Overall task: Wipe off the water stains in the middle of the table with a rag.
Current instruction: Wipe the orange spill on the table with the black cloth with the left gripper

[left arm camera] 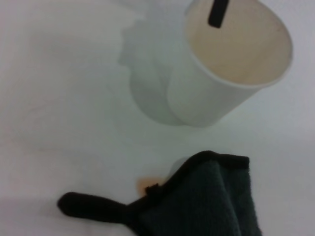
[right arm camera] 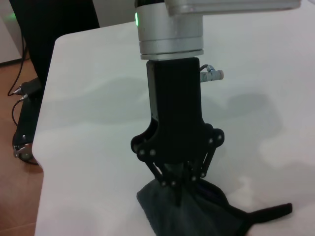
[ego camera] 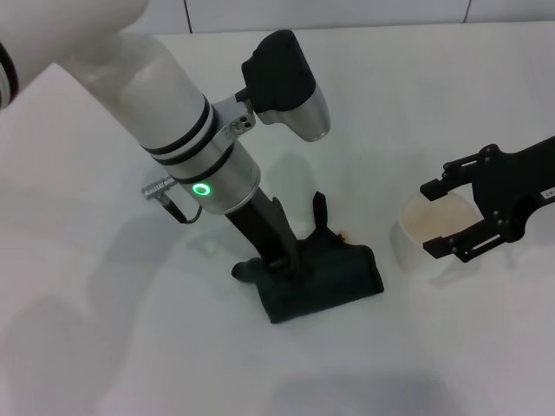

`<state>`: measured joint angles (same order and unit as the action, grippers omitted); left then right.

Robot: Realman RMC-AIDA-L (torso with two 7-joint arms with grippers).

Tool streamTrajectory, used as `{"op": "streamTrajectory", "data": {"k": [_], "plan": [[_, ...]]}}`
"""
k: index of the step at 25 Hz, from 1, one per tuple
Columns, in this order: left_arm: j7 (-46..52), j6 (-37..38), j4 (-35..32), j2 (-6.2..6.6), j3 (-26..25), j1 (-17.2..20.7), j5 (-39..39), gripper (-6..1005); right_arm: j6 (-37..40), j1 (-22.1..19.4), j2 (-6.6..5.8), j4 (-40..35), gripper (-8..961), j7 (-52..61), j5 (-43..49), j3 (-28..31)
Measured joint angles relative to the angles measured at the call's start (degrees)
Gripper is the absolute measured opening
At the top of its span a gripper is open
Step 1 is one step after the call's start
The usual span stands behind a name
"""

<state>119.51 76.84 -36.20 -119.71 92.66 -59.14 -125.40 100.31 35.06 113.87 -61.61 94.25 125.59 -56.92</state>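
The dark green rag (ego camera: 334, 277) lies bunched on the white table (ego camera: 104, 286), its loop tab (ego camera: 319, 212) pointing away. My left gripper (ego camera: 276, 264) stands upright on the rag's near-left end, shut on its cloth; the right wrist view shows its fingers (right arm camera: 174, 187) pinched into the rag (right arm camera: 197, 214). A small orange-brown water stain (left arm camera: 146, 184) peeks out at the rag's edge (left arm camera: 211, 201) beside the tab (left arm camera: 93, 206); the rag covers part of it. It shows faintly in the head view (ego camera: 345, 234). My right gripper (ego camera: 427, 218) is open, fingers over the mouth of a cup.
A white paper cup (ego camera: 416, 236) with a pale orange inside stands right of the rag, also in the left wrist view (left arm camera: 197, 98). The table's edge (right arm camera: 42, 162) shows in the right wrist view, with floor and cables beyond.
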Motion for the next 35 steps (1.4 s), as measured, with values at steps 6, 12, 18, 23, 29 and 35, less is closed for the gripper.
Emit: {"op": "streamTrajectory", "data": {"k": [6, 12, 18, 23, 29, 35], "plan": [[2.6, -3.5, 0.4, 0.47, -8.6, 0.5, -3.3, 90, -0.1, 0.0, 0.11, 0.0, 819, -0.1, -0.1, -0.1], [6.4, -5.7, 0.6, 0.51, -16.8, 0.9, -11.4, 89, 0.2, 0.3, 0.69, -0.1, 819, -0.1, -0.2, -0.2], [8.4, -7.2, 0.7, 0.42, -15.5, 1.1, -13.5, 89, 0.3, 0.4, 1.04, -0.6, 819, -0.1, 0.0, -0.3], [6.5, -4.8, 0.7, 0.2, -8.4, 0.9, -9.0, 90, 0.3, 0.2, 1.05, -0.6, 819, -0.2, 0.0, -0.3], [1.2, 0.4, 0.3, 0.19, -6.0, 1.0, -5.2, 90, 0.3, -0.1, 1.02, -0.7, 818, -0.2, -0.2, -0.3], [-2.0, 4.7, 0.0, 0.04, -5.3, 1.1, -3.4, 89, 0.4, -0.3, 1.05, -0.7, 818, -0.2, -0.2, -0.3]]}}
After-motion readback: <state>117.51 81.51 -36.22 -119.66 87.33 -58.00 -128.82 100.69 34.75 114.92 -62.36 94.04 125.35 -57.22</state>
